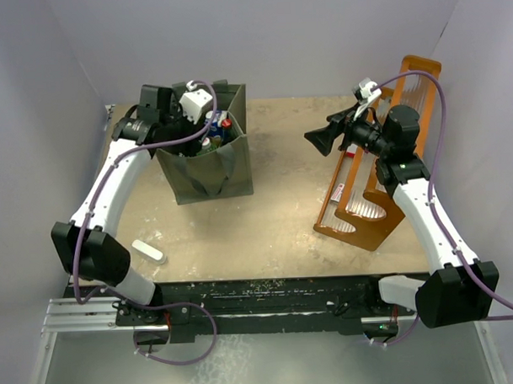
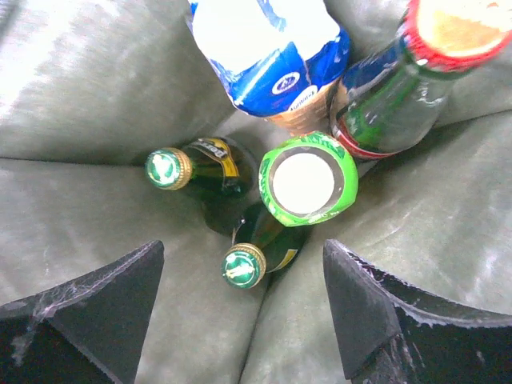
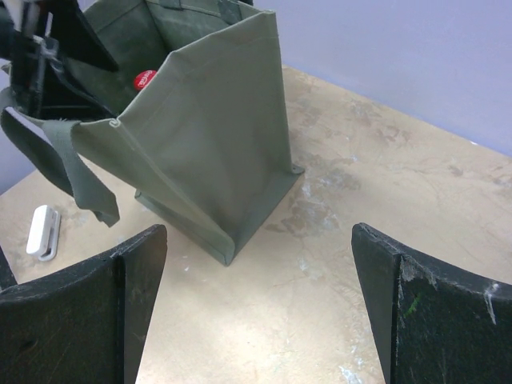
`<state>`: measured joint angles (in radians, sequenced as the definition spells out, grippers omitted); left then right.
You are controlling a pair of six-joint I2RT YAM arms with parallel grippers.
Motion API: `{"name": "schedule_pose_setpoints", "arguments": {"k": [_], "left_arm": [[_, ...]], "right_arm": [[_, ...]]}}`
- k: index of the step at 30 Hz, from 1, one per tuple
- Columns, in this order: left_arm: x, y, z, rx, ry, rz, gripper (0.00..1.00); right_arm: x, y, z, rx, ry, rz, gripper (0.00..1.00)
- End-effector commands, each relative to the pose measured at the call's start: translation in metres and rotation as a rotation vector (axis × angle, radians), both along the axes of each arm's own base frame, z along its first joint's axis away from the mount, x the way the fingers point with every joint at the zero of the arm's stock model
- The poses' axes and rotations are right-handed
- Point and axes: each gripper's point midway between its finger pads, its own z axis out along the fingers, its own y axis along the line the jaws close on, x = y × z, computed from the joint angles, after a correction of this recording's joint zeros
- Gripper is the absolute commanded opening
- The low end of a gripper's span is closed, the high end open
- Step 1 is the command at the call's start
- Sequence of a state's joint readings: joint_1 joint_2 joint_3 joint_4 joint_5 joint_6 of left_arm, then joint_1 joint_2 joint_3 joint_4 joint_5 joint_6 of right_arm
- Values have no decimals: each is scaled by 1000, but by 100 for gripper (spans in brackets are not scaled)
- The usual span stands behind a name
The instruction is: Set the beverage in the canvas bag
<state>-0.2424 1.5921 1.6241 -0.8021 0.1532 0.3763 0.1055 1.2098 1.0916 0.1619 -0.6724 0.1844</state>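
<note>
The olive-green canvas bag [image 1: 209,164] stands at the back left of the table; it also shows in the right wrist view [image 3: 216,120]. My left gripper [image 1: 205,125] is open and empty over the bag's mouth [image 2: 240,320]. Inside lie two green bottles with gold-rimmed caps [image 2: 244,266] [image 2: 168,169], a green-rimmed white-lidded container [image 2: 304,184], a blue and white bottle [image 2: 268,56] and a red-capped green bottle [image 2: 400,88]. My right gripper [image 1: 320,140] is open and empty, held above the table's middle right, pointing at the bag [image 3: 256,320].
An orange wooden rack [image 1: 382,162] stands at the right, behind my right arm. A small white object [image 1: 148,251] lies on the table near the left arm's base; it shows in the right wrist view [image 3: 44,232].
</note>
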Motion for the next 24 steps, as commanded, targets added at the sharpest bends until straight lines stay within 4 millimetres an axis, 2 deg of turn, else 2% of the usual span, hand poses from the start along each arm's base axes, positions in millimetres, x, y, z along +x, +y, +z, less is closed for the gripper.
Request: {"name": "schedule_pose_setpoints", "arguments": {"k": [1, 13, 20, 24], "left_arm": [[-3, 1, 64, -74, -206, 10, 85], [-13, 7, 123, -148, -389, 63, 89], [-25, 28, 150, -212, -523, 192, 97], [-31, 39, 155, -244, -554, 240, 99]], "right_arm": [[0, 0, 22, 9, -66, 4, 98], [2, -6, 23, -10, -75, -34, 98], [21, -33, 30, -171, -96, -170, 98], [37, -55, 24, -333, -60, -247, 98]]}}
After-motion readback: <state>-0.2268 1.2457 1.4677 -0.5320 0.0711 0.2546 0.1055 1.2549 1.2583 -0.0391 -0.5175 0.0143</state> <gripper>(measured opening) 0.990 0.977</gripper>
